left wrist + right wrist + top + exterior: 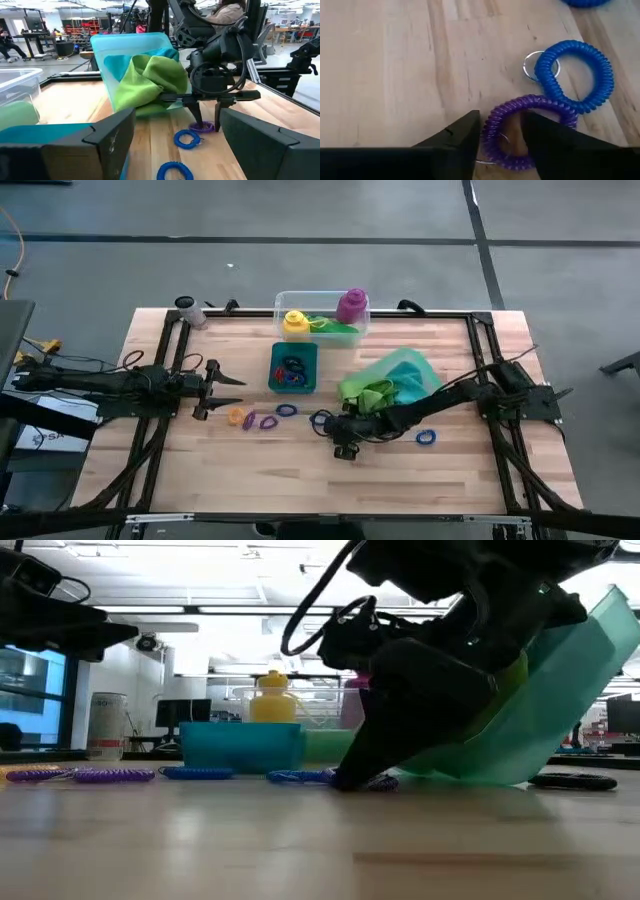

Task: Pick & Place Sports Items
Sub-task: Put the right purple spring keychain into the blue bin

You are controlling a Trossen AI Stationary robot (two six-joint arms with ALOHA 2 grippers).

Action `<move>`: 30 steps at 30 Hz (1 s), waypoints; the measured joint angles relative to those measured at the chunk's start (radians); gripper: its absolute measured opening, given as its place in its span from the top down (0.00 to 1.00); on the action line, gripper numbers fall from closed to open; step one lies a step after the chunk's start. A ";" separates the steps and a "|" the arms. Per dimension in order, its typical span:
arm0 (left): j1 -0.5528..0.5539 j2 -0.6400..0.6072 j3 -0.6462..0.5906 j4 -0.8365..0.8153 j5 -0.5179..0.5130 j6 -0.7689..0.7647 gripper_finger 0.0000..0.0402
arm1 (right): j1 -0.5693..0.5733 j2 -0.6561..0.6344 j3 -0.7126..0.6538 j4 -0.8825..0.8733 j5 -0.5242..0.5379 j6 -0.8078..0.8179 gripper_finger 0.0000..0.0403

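The pale wooden plank surface [200, 470] carries, largest first, a clear plastic tub [322, 305] at the middle of its far edge, holding a small yellow bottle [294, 323] and a small purple bottle [351, 306]. Toward the right edge lies a heap of teal and lime-green soft cloths [390, 380], limp and light, best taken by a pinch of a raised fold. A teal open bin [293, 367] sits near the centre, just in front of the tub, with several rings in it. Small coiled plastic rings lie loose in a row toward the near edge. The right gripper [500, 131] is down on the surface beside the cloths, its jaws parted and straddling one side of a purple coiled ring [530, 131], which touches a blue coiled ring [577, 75]. Such a ring is judged very light, springy and low-lying; the coil wall is the place to nip, with fingertips close to the wood. The left gripper [222, 390] hovers near the left edge, jaws open and empty.
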 joint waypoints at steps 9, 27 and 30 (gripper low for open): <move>0.000 0.000 0.000 0.000 0.000 0.000 0.41 | 0.000 0.000 0.000 0.001 -0.042 0.000 0.91; 0.000 0.000 0.000 0.000 0.000 0.000 0.41 | 0.001 -0.011 -0.001 -0.002 -0.084 -0.008 1.00; 0.000 0.000 0.000 0.000 0.000 0.000 0.41 | 0.002 -0.023 -0.002 -0.009 -0.096 -0.008 1.00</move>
